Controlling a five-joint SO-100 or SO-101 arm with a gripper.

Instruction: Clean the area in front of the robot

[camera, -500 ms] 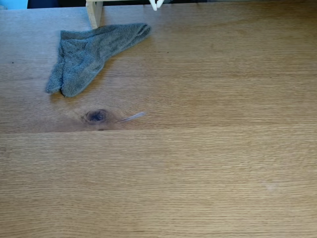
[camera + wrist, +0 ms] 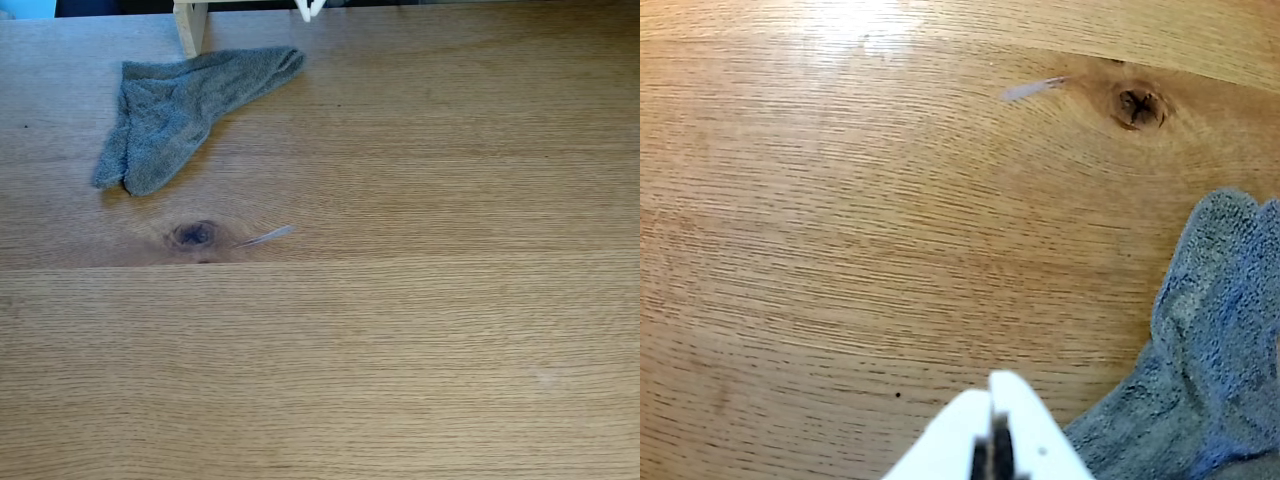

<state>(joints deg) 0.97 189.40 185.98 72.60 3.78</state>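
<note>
The light oak tabletop [image 2: 400, 330] spreads across the fixed view, and the wrist view looks down on the same tabletop [image 2: 820, 250]. At the top edge of the fixed view, only the white tips of my gripper [image 2: 309, 10] show. In the wrist view the gripper [image 2: 992, 425] points up from the bottom edge, its two white fingers pressed together with nothing between them. It hovers over bare wood just left of a grey terry cloth [image 2: 1205, 370]. That crumpled cloth [image 2: 180, 110] lies at the back left in the fixed view.
A dark oval knot [image 2: 193, 234] marks the wood below the cloth, with a thin pale streak [image 2: 266, 236] beside it. The knot [image 2: 1137, 104] and streak [image 2: 1032, 88] also appear in the wrist view. A pale wooden post [image 2: 190, 25] stands at the back left.
The gripper tips at the top edge have shifted slightly left. The cloth has not moved.
</note>
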